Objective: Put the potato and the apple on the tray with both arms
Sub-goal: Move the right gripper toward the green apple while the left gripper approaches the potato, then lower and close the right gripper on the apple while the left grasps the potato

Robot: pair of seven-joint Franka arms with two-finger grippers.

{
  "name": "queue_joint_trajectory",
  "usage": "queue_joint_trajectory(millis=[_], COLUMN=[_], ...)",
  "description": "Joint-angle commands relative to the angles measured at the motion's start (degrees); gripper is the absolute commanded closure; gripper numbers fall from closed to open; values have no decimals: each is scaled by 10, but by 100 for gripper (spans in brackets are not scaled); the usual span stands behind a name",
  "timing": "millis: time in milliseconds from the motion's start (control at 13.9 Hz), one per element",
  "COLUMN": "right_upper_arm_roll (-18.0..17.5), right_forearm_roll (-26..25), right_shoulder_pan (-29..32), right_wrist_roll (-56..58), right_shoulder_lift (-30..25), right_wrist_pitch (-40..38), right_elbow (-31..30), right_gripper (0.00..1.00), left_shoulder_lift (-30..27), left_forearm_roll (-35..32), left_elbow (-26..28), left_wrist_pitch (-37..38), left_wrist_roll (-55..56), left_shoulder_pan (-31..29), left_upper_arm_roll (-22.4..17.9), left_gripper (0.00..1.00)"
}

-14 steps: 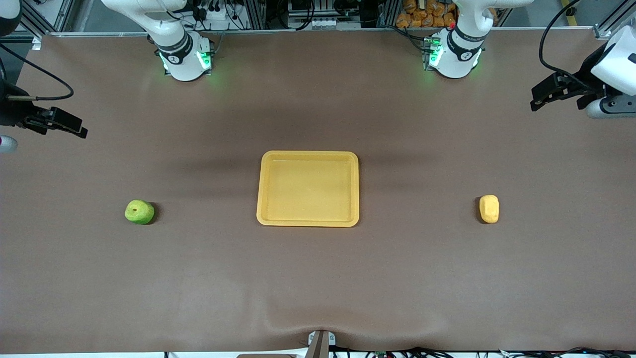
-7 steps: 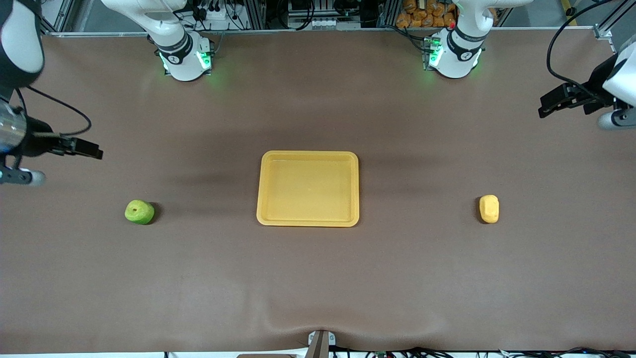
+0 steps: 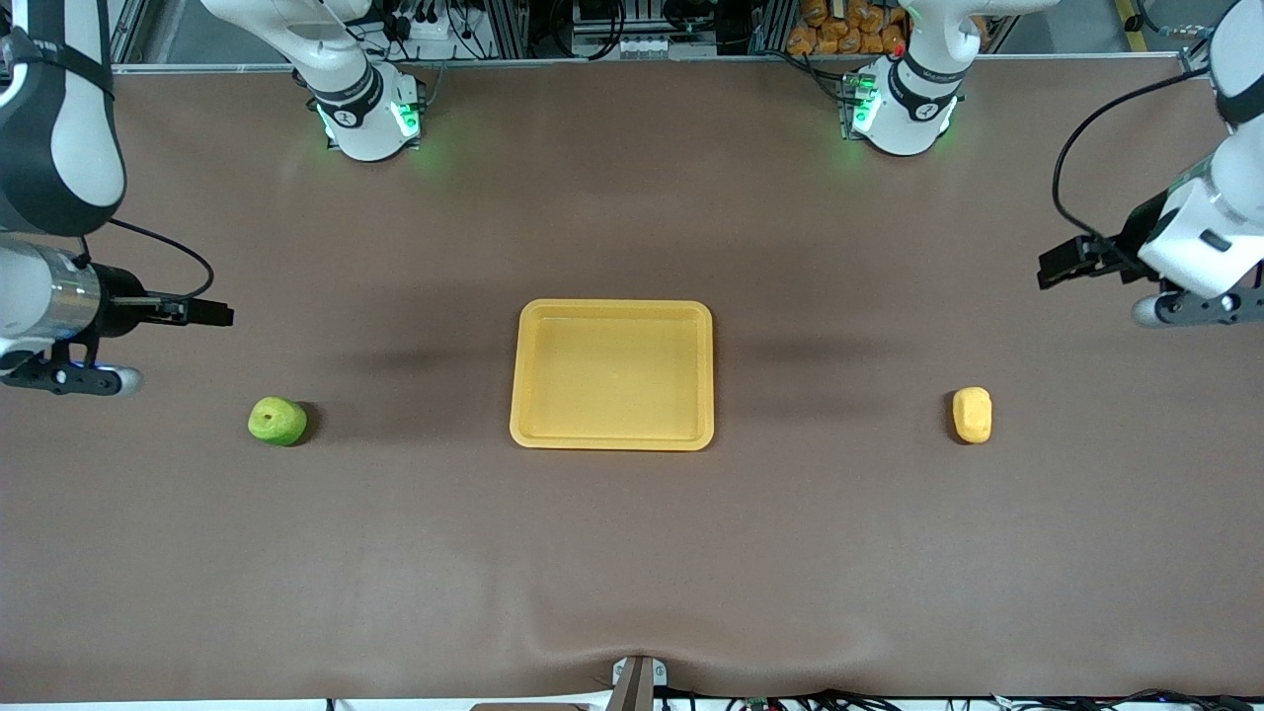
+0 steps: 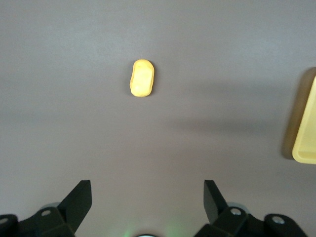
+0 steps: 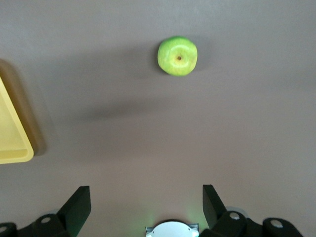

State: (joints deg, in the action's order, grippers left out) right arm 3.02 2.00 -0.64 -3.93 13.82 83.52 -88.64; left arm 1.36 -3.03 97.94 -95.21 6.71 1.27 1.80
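The left gripper (image 3: 1059, 267) hangs over bare table at the left arm's end, fingers spread wide and empty; to reach well it should centre over the potato (image 3: 972, 415) and straddle its narrow width before descending. The right gripper (image 3: 207, 314), equally wide open and empty, hangs over the table at the right arm's end and needs lining up on the green apple (image 3: 277, 422). Between the two, well apart from both, sits the empty yellow tray (image 3: 612, 440).

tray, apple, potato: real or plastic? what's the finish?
Tray: looks like molded plastic, smooth, slight sheen, rounded rim. Apple: uniform bright green, matte, probably a foam or plastic prop. Potato: even pale yellow, smooth and lumpy, likely a prop too.
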Motion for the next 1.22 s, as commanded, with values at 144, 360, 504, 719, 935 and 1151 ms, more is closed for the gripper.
queue_joint_trajectory(millis=[144,360,504,719,935,1151], right_upper_arm_roll=[1,2,2,2,2,2], right_forearm_roll=[-6,-6,-7,-4,5,21], right_shoulder_pan=[-2,5,5,4,16,32], right_wrist_roll=[-8,-8,-7,-9,-6,-4], right_shoulder_lift=[39,71,91,131,138,135], right_wrist_pitch=[-35,-51,-51,-49,-36,43], right_elbow=[20,21,22,24,13,-45], right_gripper=[0,0,0,0,0,0], left_shoulder_lift=[-13,-12,-7,0,3,4], left_forearm_roll=[0,0,-1,-1,-36,-36], left_elbow=[83,126,146,161,189,213], left_wrist_pitch=[-90,-151,-180,-206,-245,-279], left_wrist_roll=[-6,-8,-9,-9,-9,-10], left_shoulder_pan=[-12,-13,-12,-12,-13,-13], left_upper_arm_roll=[0,0,0,0,1,1], left_gripper=[0,0,0,0,0,0])
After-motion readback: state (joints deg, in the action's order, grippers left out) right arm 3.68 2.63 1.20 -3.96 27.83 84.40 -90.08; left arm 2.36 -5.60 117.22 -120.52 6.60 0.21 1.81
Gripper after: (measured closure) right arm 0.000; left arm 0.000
